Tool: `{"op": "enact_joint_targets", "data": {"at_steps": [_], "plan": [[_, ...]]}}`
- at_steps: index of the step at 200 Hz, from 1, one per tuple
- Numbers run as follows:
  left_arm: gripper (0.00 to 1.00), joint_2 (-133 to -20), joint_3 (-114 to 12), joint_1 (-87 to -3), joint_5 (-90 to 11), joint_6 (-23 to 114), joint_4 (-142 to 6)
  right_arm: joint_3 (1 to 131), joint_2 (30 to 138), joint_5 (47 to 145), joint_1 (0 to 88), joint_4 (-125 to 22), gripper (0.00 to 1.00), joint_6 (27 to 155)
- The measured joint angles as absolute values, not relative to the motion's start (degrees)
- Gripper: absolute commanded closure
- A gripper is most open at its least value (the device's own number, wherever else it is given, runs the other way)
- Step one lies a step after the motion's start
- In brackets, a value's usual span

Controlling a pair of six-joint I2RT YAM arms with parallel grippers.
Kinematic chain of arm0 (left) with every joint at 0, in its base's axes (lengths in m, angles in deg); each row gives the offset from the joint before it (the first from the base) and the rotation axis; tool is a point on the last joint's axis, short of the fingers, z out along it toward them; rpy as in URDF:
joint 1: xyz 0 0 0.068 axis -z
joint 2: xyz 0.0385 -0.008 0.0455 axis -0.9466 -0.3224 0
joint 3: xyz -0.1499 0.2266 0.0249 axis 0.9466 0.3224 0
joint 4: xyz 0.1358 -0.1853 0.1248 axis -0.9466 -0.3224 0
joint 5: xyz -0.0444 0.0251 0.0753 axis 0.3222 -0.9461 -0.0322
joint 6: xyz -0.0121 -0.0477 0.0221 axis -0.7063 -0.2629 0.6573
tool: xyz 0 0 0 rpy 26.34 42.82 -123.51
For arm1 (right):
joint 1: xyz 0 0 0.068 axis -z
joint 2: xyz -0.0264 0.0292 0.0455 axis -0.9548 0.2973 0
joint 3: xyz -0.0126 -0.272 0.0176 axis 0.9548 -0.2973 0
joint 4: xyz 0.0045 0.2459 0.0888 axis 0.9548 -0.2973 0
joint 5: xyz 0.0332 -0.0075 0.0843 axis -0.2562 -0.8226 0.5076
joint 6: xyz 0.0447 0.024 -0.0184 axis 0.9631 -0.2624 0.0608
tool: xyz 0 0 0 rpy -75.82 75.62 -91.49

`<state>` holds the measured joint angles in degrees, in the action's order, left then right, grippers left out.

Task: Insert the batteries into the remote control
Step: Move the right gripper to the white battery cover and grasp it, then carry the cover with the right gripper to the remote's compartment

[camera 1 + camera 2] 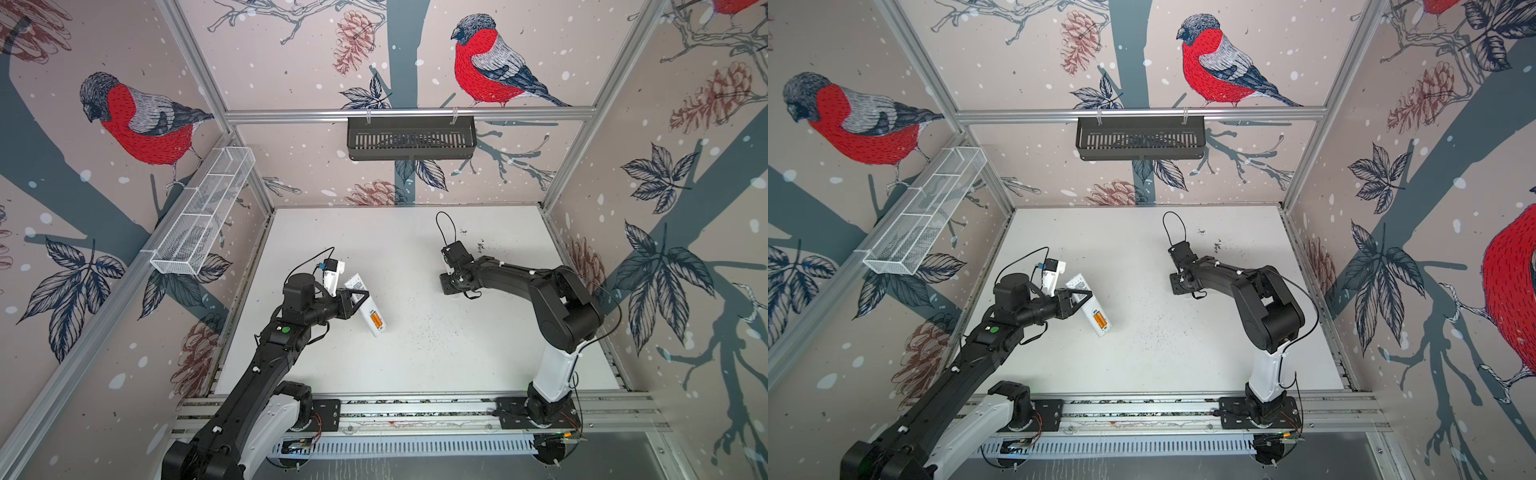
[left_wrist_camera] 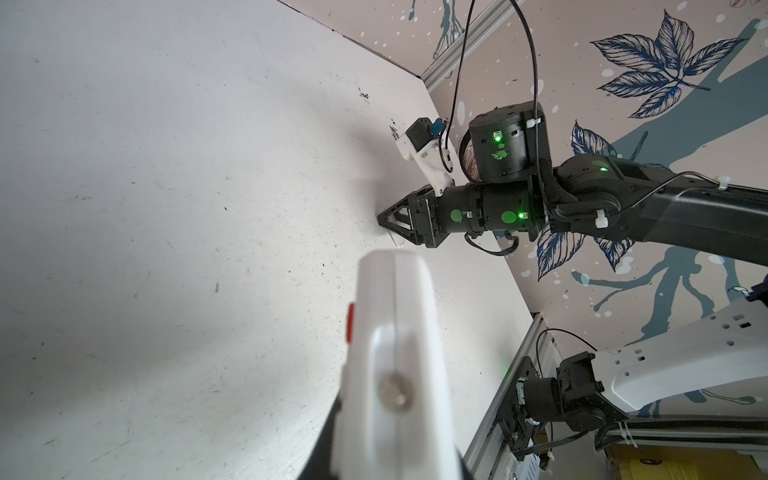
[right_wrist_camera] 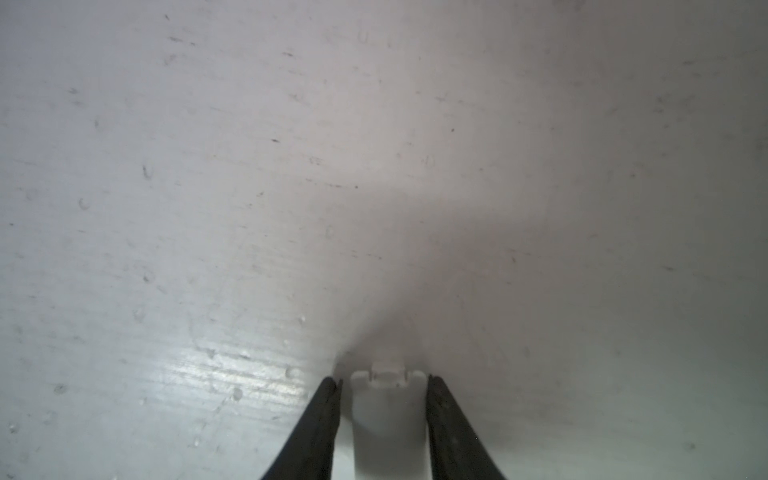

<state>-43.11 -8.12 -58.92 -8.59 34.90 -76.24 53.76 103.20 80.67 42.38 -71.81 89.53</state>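
A scuffed white desk (image 1: pixel 436 365) with dark specks. A black slotted basket (image 1: pixel 411 143) hangs on the far rail, and a white wire-mesh basket (image 1: pixel 203 212) on the left wall. Bullfinch wallpaper (image 1: pixel 490 62) runs all round.

Left tool (image 1: pixel 1082 300) clamping white remote control (image 1: pixel 1090 311), two orange batteries (image 1: pixel 1098 319) seated in its open back

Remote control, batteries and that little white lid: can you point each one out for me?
remote control (image 1: pixel 366 311): in a top view, white back beside the batteries.
batteries (image 1: pixel 1098 319): in a top view, orange bodies inside the remote control.
white lid (image 3: pixel 388 419): right wrist view, its flat middle.
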Motion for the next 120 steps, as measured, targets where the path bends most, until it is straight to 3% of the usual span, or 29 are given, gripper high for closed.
{"op": "enact_joint_targets", "data": {"at_steps": [12,27,120], "plan": [[1.00,-43.1,-8.1,-58.9,-8.6,34.9,-76.2,54.0,103.4,80.0,42.0,-71.9,0.69,89.6],[1.00,-43.1,-8.1,-58.8,-8.6,34.9,-76.2,54.6,103.9,78.9,41.6,-72.0,0.79,89.5],[1.00,-43.4,-7.5,-58.7,-8.4,34.3,-75.4,53.5,98.6,76.8,36.5,-72.0,0.81,87.4]]}}
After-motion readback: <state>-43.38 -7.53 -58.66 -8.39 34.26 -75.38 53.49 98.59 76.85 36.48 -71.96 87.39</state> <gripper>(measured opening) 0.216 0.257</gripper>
